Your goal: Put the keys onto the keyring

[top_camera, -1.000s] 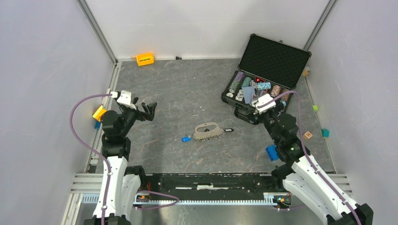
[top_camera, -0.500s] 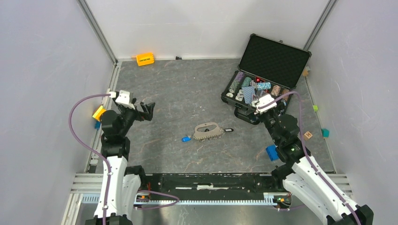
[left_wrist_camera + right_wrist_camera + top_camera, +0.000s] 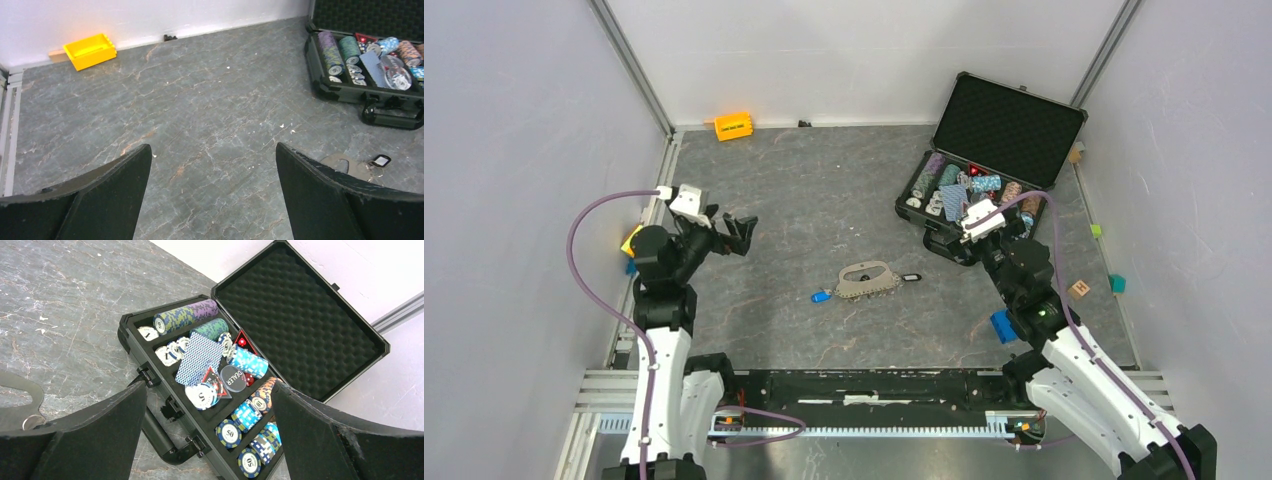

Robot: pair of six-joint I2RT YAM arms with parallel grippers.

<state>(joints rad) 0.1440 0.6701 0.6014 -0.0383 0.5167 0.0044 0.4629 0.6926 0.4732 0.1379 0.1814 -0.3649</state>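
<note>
The grey-beige keyring (image 3: 866, 279) lies flat at the middle of the table. A blue key (image 3: 821, 296) lies just left of it and a black key (image 3: 911, 278) just right of it. My left gripper (image 3: 742, 232) hovers open to the upper left of them, nothing between its fingers. In the left wrist view the left gripper (image 3: 214, 147) frames bare table, with the keyring (image 3: 345, 162) and black key (image 3: 380, 161) peeking past the right finger. My right gripper (image 3: 959, 243) is open at the chip case's near corner. In its wrist view the right gripper (image 3: 210, 385) spans the chips.
An open black case (image 3: 1009, 125) of poker chips and cards sits at the back right. An orange block (image 3: 733, 126) lies by the back wall. A blue block (image 3: 1003, 326) and small cubes (image 3: 1080, 289) lie near the right arm. A yellow piece (image 3: 634, 240) sits at the left rail.
The left gripper has risen slightly away from the arm bases. The right gripper has shifted a little left along the case's front. Keys and keyring have not moved.
</note>
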